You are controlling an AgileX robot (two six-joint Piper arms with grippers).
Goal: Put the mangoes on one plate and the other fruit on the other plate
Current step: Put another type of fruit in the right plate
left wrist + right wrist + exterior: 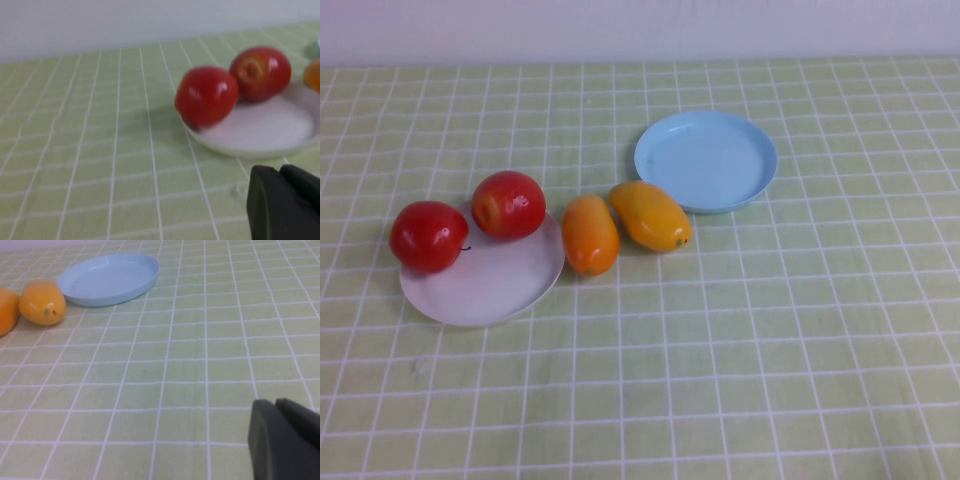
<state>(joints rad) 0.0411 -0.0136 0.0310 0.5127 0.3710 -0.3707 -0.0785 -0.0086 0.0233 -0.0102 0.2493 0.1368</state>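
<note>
Two red apples (428,236) (509,204) rest on the far-left rim of the white plate (490,288); the left wrist view shows the same apples (206,96) (261,73) and white plate (260,131). Two orange mangoes (590,234) (651,215) lie on the cloth between the plates. The light blue plate (707,160) is empty, seen again as the blue plate (107,279) beside a mangoes pair (42,302). Neither arm shows in the high view. My left gripper (284,200) is shut and holds nothing, short of the white plate. My right gripper (280,437) is shut, empty, near the table's front.
A green cloth with a white grid (770,340) covers the whole table. A pale wall (640,30) runs along the far edge.
</note>
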